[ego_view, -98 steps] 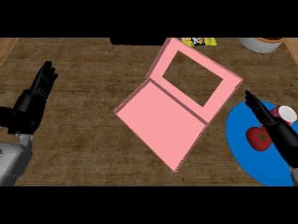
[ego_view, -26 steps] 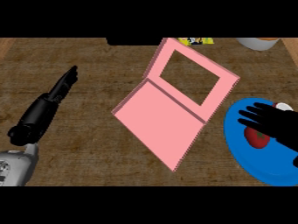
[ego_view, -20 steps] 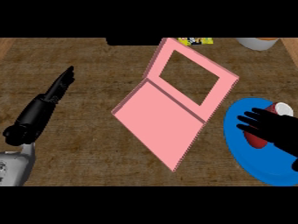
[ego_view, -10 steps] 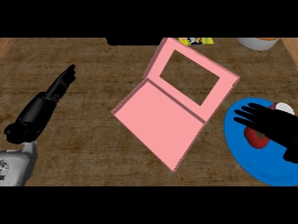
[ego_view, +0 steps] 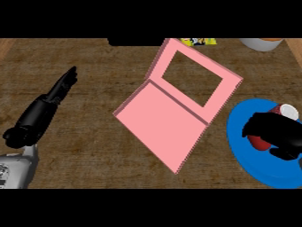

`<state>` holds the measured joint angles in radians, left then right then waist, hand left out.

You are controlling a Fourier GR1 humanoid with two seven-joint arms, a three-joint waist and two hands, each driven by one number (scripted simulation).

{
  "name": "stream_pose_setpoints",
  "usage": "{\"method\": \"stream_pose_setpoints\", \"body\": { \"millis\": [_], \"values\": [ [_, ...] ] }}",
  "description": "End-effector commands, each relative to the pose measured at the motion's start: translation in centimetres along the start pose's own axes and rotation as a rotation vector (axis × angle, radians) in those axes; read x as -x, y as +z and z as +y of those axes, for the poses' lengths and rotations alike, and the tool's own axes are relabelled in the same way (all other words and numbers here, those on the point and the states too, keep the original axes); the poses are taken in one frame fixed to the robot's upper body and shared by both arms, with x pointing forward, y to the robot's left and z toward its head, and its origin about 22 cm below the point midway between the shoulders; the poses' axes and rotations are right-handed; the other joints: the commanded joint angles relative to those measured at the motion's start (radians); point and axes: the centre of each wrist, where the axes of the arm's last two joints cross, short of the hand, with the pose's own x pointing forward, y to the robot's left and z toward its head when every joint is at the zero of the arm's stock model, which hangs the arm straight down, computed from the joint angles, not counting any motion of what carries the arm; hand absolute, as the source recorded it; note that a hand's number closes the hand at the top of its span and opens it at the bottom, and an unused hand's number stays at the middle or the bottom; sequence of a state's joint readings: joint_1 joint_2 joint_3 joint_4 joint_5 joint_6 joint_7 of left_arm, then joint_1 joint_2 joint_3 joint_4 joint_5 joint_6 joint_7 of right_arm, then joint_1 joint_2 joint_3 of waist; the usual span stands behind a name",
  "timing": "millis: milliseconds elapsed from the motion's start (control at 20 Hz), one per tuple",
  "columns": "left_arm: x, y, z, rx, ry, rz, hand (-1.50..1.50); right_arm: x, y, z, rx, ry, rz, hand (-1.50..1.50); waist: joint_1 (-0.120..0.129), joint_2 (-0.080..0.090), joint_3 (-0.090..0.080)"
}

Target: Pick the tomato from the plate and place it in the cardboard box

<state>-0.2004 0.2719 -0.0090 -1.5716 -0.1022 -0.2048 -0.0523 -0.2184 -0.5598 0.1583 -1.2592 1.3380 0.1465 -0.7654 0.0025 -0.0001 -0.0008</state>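
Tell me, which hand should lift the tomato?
The right hand. Its fingers already curl around the tomato on the blue plate. The left hand is open, far across the pink box.

The right hand (ego_view: 279, 135) hides most of the tomato (ego_view: 261, 143); the plate (ego_view: 241, 153) runs past the right edge.

The brown wooden surface (ego_view: 101, 133) carries a pink box (ego_view: 172, 119) lying open at the middle, a blue plate (ego_view: 245, 155) just to its right, and a white bowl (ego_view: 263, 43) at the far edge.
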Motion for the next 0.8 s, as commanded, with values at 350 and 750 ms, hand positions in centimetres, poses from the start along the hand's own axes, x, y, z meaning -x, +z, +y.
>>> {"method": "stream_pose_setpoints", "body": {
  "millis": [350, 750],
  "values": [
    [-0.7, -0.4, 0.6, -0.009, 0.001, -0.007, 0.00, -0.1, 0.1, 0.6, 0.193, 0.082, -0.124, 1.50, -0.003, -0.001, 0.001],
    [-0.4, -1.0, -0.8, 0.043, 0.001, -0.036, 0.00, -16.7, -14.2, -4.6, 0.305, -0.249, -0.028, 1.50, 0.067, 0.005, 0.003]
  ]
}}
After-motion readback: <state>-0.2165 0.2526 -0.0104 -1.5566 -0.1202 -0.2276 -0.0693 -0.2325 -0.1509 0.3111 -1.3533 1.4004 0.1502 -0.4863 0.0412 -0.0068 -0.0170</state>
